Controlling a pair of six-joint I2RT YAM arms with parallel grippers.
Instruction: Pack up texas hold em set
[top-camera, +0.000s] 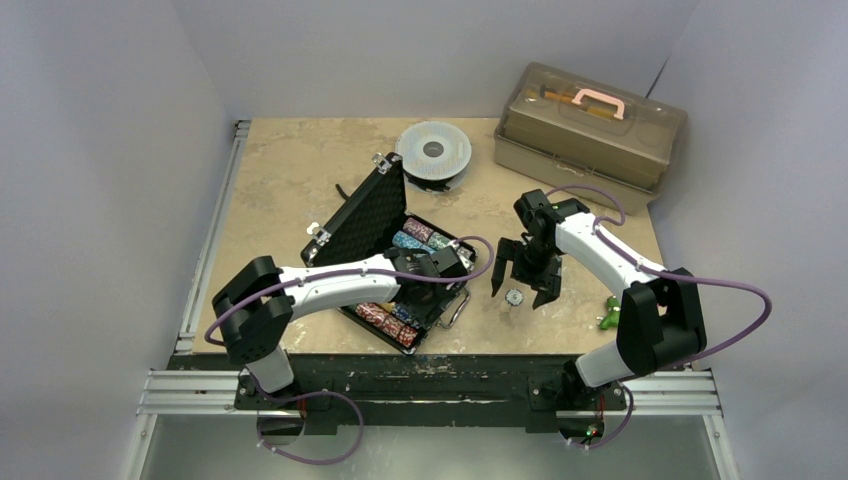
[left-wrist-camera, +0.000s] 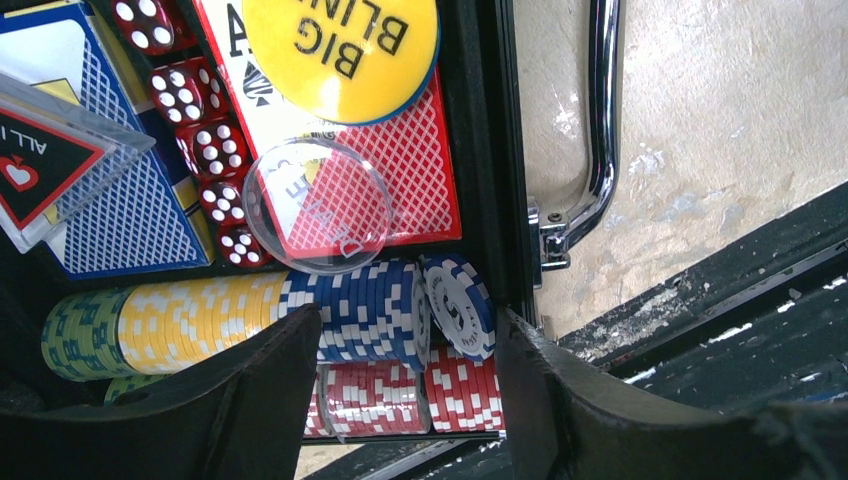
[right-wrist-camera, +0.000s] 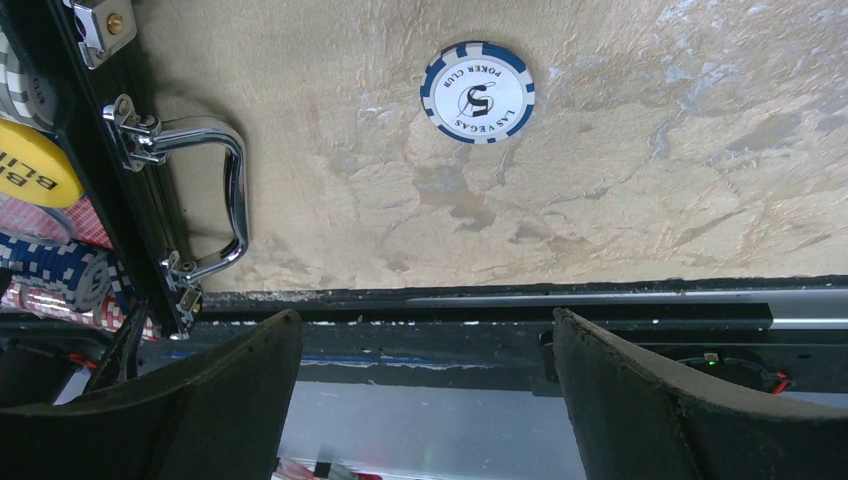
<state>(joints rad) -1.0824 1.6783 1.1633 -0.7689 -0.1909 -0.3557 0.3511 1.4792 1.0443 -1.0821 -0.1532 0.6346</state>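
Partly hidden: tray of the briefcase (top-camera: 365, 215), covered by the left arm in the top view; yellow disc (left-wrist-camera: 340, 45) cut off, reading "BIG BLIN"; clear disc (left-wrist-camera: 318, 205) with lettering too faint to read.
Briefcase: open, lid raised, by the table's near edge, left of middle; silver handle (right-wrist-camera: 215, 190) faces right.
Contents: red dice (left-wrist-camera: 205, 150), card decks (left-wrist-camera: 130, 215), chip rows (left-wrist-camera: 365, 310) in green, yellow, blue and red.
Loose chip (right-wrist-camera: 477, 91): blue and white, flat on the table, apart from the handle.
Left gripper (left-wrist-camera: 405, 340): arm stretched across the case; fingers partly open over the chip rows, gripping nothing.
Right gripper (top-camera: 520, 285): arm folded inward from the right edge; pointing down above the loose chip, jaws wide, empty.
Unclear: small green object (top-camera: 608, 318) near the right edge.
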